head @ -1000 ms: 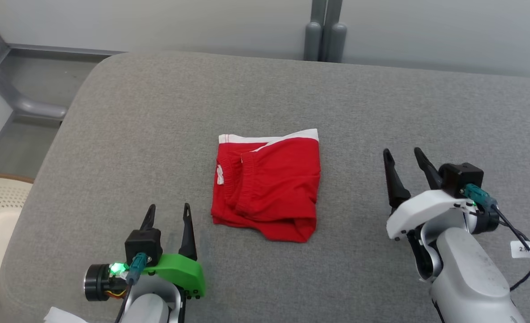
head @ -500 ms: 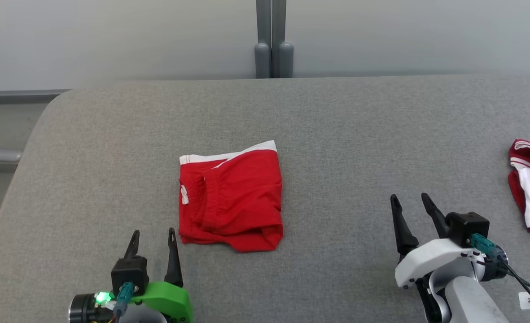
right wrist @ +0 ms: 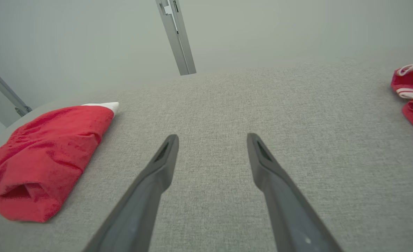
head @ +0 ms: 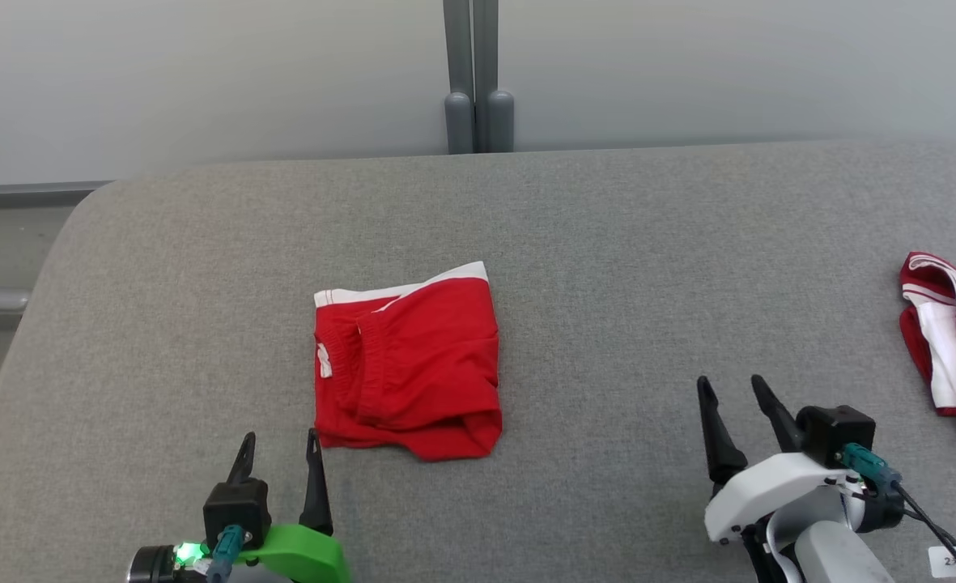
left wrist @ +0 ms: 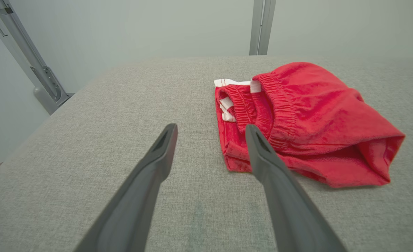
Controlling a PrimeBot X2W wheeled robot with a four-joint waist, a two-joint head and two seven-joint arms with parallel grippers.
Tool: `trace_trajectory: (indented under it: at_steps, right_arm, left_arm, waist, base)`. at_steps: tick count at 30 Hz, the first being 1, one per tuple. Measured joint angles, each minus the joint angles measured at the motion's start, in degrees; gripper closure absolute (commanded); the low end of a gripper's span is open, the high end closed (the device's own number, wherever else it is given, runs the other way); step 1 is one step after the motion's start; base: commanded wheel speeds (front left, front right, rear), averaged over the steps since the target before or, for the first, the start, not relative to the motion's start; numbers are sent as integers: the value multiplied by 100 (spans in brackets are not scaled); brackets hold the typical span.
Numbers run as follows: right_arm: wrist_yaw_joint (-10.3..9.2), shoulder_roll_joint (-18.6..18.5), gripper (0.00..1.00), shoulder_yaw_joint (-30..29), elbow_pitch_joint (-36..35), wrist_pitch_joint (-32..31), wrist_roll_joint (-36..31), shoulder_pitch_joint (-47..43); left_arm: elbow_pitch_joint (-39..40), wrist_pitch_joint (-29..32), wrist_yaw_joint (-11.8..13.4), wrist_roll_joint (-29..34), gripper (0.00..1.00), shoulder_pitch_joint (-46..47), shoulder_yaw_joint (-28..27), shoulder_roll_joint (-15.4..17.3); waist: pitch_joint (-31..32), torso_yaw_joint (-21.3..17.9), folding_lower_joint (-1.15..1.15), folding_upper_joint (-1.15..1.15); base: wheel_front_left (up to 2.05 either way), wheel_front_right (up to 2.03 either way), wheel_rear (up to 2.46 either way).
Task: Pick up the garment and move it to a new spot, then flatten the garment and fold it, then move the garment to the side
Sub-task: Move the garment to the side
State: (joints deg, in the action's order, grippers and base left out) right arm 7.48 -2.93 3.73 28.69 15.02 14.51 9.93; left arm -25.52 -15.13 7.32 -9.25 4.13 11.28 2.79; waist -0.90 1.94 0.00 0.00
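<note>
Our left gripper (head: 281, 436) points forward, both dark fingers spread wide apart, a green wrist cover (head: 299, 552) just behind them. Our right gripper (head: 729, 380) stands equally spread, fingers angled slightly leftward, ahead of its white wrist shell (head: 757, 490).

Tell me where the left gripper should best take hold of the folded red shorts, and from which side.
Probably the near left corner of the shorts, approached from the robot's side by the left gripper. It stands open and points there, and the folded layers end in a low, free edge at that corner.

Green-cased left gripper (head: 280, 436); white-cased right gripper (head: 729, 380).
</note>
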Motion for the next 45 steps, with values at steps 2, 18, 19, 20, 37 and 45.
trace_trajectory:
  at_steps: [2,18,19,20,37,45]
  right_arm:
    - [0,1,0,181,77,1,100,57]
    - [2,18,0,1519,1470,2,621,1841]
    - [1,18,0,1515,1618,1,659,1890]
    - [1,13,0,1519,1775,2,737,1938]
    - [1,14,100,1567,2570,10,1144,2306]
    - [4,18,100,1704,2339,10,1274,2085]
  left_arm:
    - [9,0,2,-22,0,1,51,0]
    - [27,0,1,-211,0,406,965,3]
    - [30,0,10,-221,0,411,989,3]
    - [38,1,21,-235,0,414,1011,2]
    - [58,1,-9,-154,0,397,894,4]
    - [25,0,-78,-112,0,322,767,3]
  waist:
    - [-46,35,0,0]
    - [-602,1166,0,0]
    - [-622,1246,0,0]
    - [-649,1349,0,0]
    - [-943,1947,0,0]
    - [-859,1295,0,0]
  base:
    - [0,0,0]
    - [0,0,0]
    - [0,0,0]
    - [0,0,0]
    - [0,0,0]
    - [0,0,0]
